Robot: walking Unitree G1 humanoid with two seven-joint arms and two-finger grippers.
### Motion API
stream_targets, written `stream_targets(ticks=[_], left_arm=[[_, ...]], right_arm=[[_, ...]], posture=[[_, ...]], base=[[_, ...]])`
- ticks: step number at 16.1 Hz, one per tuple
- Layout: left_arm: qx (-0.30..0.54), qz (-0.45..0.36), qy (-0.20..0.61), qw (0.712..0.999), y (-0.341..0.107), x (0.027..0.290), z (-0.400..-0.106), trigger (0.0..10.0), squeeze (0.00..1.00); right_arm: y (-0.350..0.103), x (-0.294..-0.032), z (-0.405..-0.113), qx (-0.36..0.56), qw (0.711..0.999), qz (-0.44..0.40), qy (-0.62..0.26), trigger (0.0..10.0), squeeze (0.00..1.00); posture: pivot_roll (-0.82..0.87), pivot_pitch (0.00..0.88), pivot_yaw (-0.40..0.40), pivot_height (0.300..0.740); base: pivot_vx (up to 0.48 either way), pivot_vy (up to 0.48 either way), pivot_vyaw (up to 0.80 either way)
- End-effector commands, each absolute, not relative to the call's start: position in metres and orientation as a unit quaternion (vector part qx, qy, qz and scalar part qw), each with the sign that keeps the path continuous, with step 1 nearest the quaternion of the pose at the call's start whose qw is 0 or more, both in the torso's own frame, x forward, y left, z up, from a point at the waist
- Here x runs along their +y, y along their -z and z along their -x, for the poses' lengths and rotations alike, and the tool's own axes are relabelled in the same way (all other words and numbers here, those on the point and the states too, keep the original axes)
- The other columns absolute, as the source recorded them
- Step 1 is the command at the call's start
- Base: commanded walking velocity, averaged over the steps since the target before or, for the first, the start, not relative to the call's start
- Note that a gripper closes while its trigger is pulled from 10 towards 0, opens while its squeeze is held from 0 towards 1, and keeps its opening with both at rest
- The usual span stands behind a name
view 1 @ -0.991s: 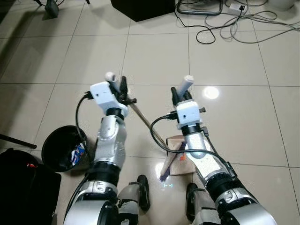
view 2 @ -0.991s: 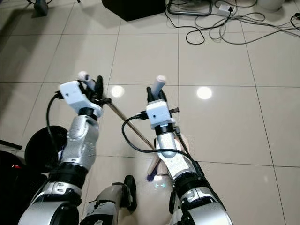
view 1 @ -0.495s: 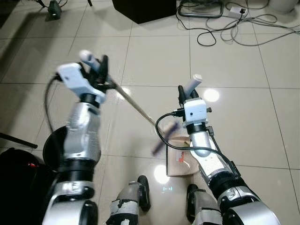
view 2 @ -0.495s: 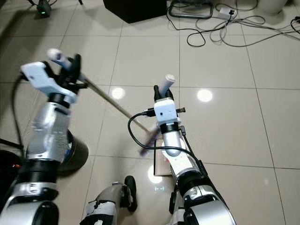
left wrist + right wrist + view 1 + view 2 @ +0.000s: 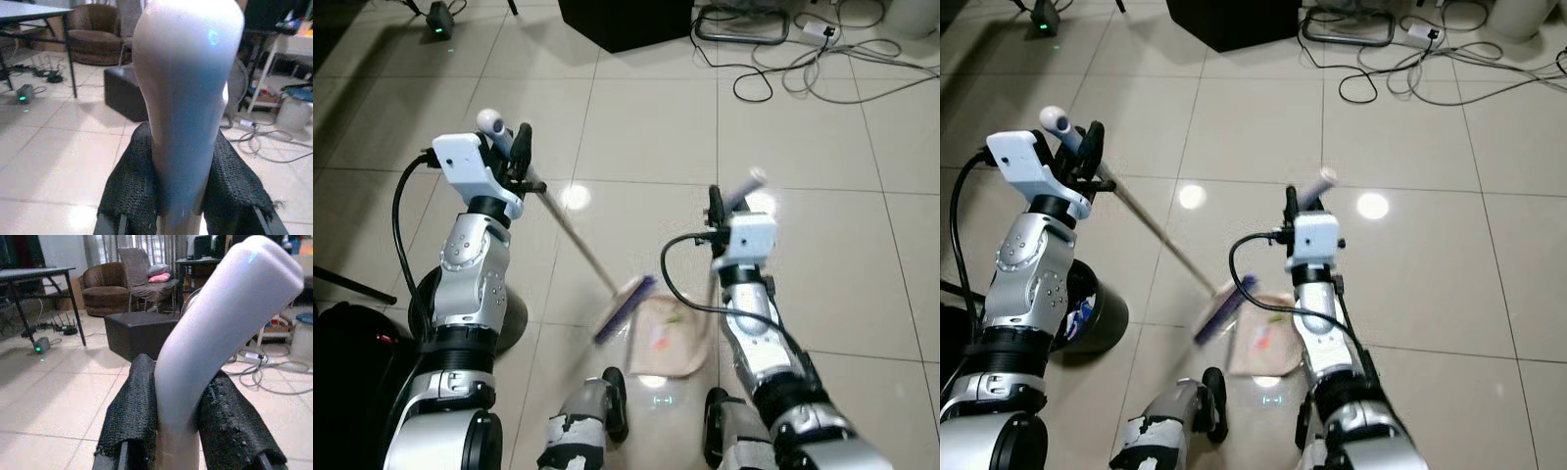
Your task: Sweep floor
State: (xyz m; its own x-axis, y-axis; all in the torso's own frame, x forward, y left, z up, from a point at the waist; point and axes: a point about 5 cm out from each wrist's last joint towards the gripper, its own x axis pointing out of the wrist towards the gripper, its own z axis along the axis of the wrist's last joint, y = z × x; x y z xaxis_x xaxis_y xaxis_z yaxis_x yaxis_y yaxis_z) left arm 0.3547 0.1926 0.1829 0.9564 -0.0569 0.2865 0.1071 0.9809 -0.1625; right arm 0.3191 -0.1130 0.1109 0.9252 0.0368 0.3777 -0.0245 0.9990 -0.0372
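Note:
My left gripper [image 5: 516, 149] is shut on the broom's thin wooden stick [image 5: 576, 240], just below its white tip [image 5: 188, 73]. The stick slants down to the purple brush head [image 5: 625, 308], which rests on the tiles at the left edge of the beige dustpan [image 5: 664, 343]. A few small bits of litter lie in the pan. My right gripper [image 5: 722, 204] is shut on the dustpan's upright handle, whose white grip [image 5: 220, 318] stands between the black fingers [image 5: 133, 416]. The handle's top looks blurred.
A black bin [image 5: 1097, 311] holding some rubbish stands on the floor under my left arm. A black bag [image 5: 352, 352] lies at lower left. Cables [image 5: 803, 69] and a black box [image 5: 625, 18] lie further ahead. My feet [image 5: 607, 392] are just behind the dustpan.
The brush head rose off the floor, then came down left of the dustpan. My left arm swung outward and the right arm shifted the pan; the view also shifted.

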Motion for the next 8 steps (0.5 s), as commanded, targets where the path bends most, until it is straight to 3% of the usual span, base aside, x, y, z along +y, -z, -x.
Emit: stream_targets(ticks=[1,5,8], left_arm=[[-0.115,0.073,0.003,0.991,-0.168,0.211,-0.349,10.0,0.00],[-0.063,0.033,-0.070,0.995,-0.150,0.249,-0.331,10.0,0.00],[-0.061,0.059,-0.069,0.994,-0.161,0.252,-0.329,10.0,0.00]], right_arm=[[-0.118,-0.118,-0.317,-0.212,0.977,0.003,-0.008,10.0,0.00],[-0.136,-0.142,-0.306,-0.226,0.974,-0.021,0.019,10.0,0.00],[-0.147,-0.153,-0.307,-0.205,0.978,-0.028,0.009,10.0,0.00]], posture=[[0.14,0.195,0.123,0.740],[0.09,0.132,0.099,0.740],[0.07,0.087,0.092,0.740]], base=[[0.000,0.000,0.00],[0.000,0.000,0.00],[0.000,0.000,0.00]])
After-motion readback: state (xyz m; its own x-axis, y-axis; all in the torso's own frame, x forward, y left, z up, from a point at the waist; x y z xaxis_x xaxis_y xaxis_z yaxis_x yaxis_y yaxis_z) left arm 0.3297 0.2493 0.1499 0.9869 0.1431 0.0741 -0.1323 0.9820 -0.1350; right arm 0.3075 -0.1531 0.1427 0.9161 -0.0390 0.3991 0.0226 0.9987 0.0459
